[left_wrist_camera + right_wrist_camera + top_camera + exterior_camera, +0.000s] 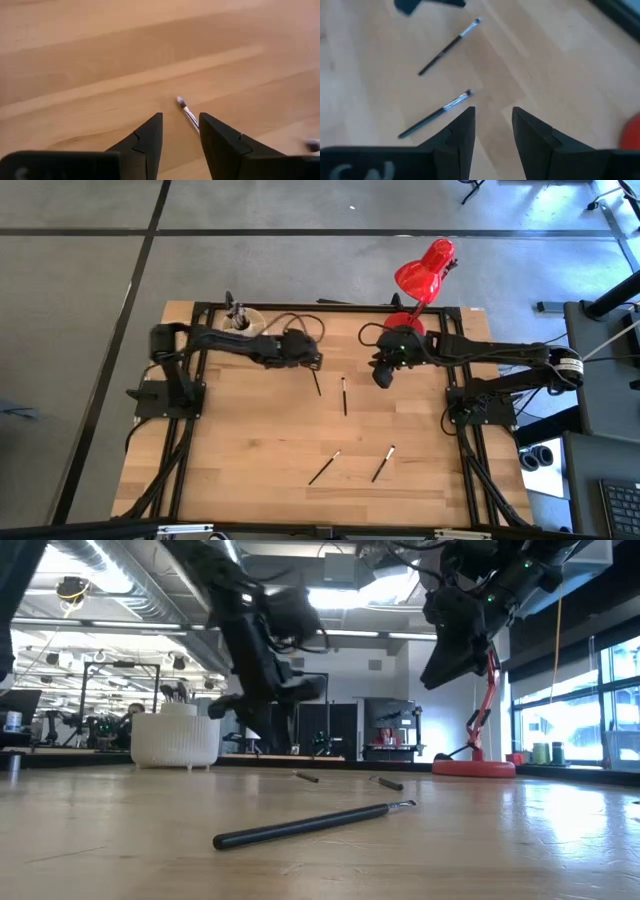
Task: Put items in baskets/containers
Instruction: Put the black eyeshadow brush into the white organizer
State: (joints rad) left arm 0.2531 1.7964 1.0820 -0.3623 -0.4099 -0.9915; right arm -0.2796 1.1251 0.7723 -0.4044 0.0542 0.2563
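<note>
Several thin dark makeup brushes lie flat on the wooden table. One brush (317,383) lies just below my left gripper (310,361), which is open. In the left wrist view its pale tip (181,102) shows ahead of the gap between my open fingers (181,117), apart from them. A second brush (344,395) lies beside it. Two more brushes (325,468) (383,464) lie near the front edge. The cream-white cup (240,320) stands at the far left with brushes standing in it. My right gripper (382,375) hangs open above the table, right of the middle brushes (435,115).
A red desk lamp (425,272) stands at the table's far right, its base (475,768) close behind my right arm. Black frame rails (200,310) run along the table's edges. Bare wood (260,430) lies between the middle brushes and the front pair.
</note>
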